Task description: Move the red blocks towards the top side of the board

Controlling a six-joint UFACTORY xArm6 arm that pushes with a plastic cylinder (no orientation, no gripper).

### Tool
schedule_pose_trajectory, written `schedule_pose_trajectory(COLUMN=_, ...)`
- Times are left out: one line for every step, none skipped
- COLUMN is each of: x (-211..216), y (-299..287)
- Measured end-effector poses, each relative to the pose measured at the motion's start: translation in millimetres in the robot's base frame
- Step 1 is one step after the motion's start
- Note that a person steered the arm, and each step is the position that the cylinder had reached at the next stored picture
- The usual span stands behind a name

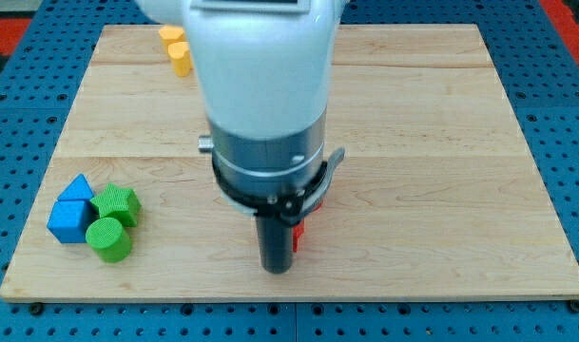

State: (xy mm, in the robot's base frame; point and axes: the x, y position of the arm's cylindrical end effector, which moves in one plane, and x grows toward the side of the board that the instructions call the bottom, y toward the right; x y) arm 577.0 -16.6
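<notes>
Camera view — my tip [276, 269] touches a red block [297, 237].

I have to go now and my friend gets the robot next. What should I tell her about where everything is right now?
My tip is down near the view's bottom, middle of the board. Red shows just right of the rod, mostly hidden behind it, so I cannot tell how many red blocks there are, their shape, or whether the tip touches them.
Done: nothing visible; the red is far from the top side.
Left: push the red up to the view's top.
Elsewhere: yellow blocks at the top left; blue blocks and green blocks at the bottom left.
</notes>
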Motion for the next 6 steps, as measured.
schedule_pose_trajectory(x=-31.0, y=0.0)
schedule_pose_trajectory(x=-51.2, y=2.0)
schedule_pose_trajectory(x=-78.5, y=10.5)
schedule_pose_trajectory(x=-97.9, y=16.0)
schedule_pose_trajectory(x=-114.1, y=17.5)
schedule_pose_trajectory(x=-115.4, y=27.4)
